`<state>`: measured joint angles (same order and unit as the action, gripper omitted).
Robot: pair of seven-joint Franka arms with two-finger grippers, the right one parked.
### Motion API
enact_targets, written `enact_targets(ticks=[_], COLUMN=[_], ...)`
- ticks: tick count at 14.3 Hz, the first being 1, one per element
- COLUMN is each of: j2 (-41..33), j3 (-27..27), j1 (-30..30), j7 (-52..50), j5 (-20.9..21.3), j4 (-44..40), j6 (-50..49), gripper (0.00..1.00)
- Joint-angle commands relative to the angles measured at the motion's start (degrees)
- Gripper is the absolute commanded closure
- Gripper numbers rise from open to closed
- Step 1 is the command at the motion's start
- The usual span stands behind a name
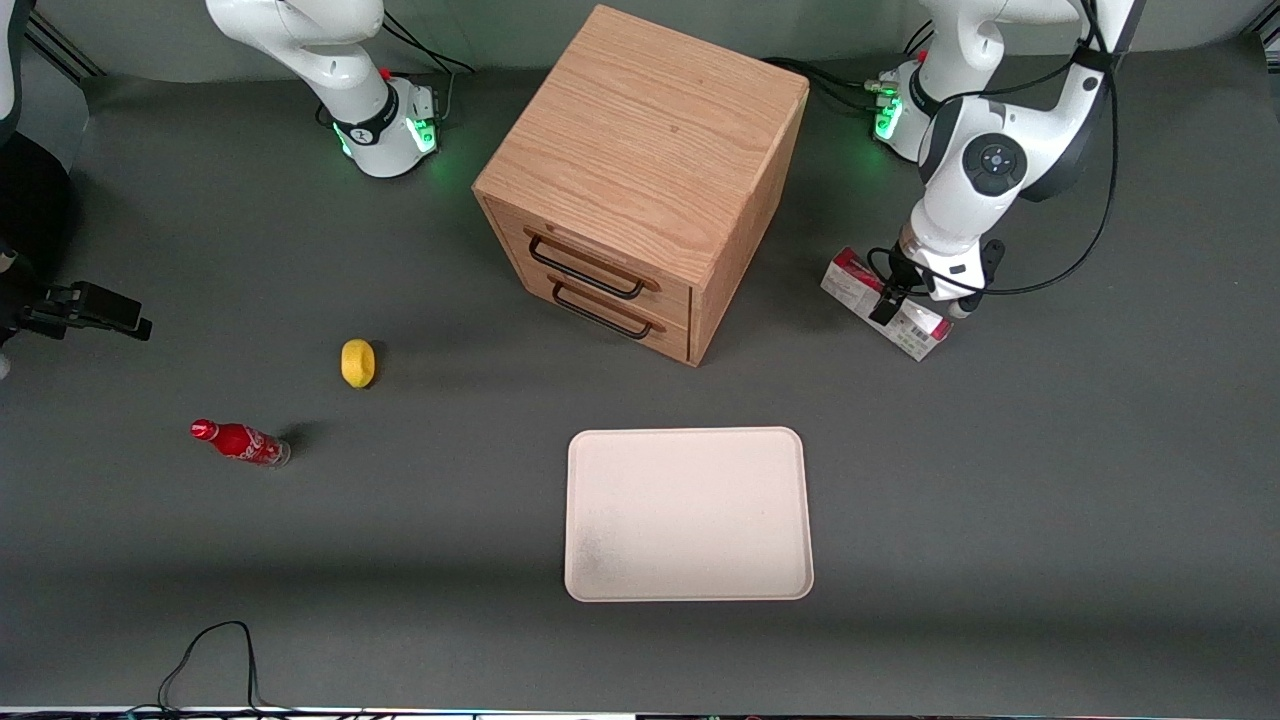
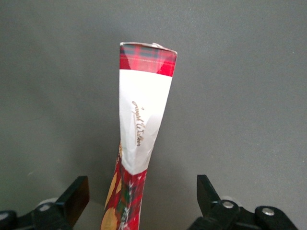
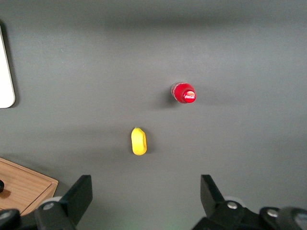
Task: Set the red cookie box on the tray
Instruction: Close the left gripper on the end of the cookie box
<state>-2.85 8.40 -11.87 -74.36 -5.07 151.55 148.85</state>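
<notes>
The red cookie box (image 1: 852, 283) lies on the table beside the wooden cabinet, toward the working arm's end. In the left wrist view the box (image 2: 140, 120) shows red with a white printed panel, standing on its narrow edge. My left gripper (image 1: 905, 300) hangs right over the box, open, with one finger on each side of it; its fingers (image 2: 76, 197) stand apart from the carton. The cream-white tray (image 1: 620, 445) lies flat on the table, nearer the front camera than the cabinet, with a grey scuff in one corner.
The wooden drawer cabinet (image 1: 640, 170) stands mid-table with both drawers shut. A yellow lemon (image 1: 357, 362) and a small red cola bottle (image 1: 238, 441) lie toward the parked arm's end. A black cable (image 1: 215, 650) loops at the table's front edge.
</notes>
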Motion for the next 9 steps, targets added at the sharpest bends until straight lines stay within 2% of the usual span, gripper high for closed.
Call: enact_targets(ticks=[1, 2, 4, 5, 7, 9], j2=[2.0, 2.7, 2.8, 2.8, 2.7, 2.5], j3=[-0.1, -0.1, -0.2, -0.2, -0.3, -0.3], j1=[0.0, 0.0, 0.0, 0.0, 0.0, 0.0], j7=[-1.3, -1.2, -1.1, -1.1, -0.5, -0.4], j5=[1.3, 1.3, 1.9, 2.0, 2.0, 2.1], j4=[-0.2, -0.2, -0.2, -0.2, -0.2, -0.3], j6=[2.5, 3.4, 3.5, 3.1, 2.9, 2.8], gripper=[0.0, 0.1, 0.63, 0.85, 1.0, 1.0])
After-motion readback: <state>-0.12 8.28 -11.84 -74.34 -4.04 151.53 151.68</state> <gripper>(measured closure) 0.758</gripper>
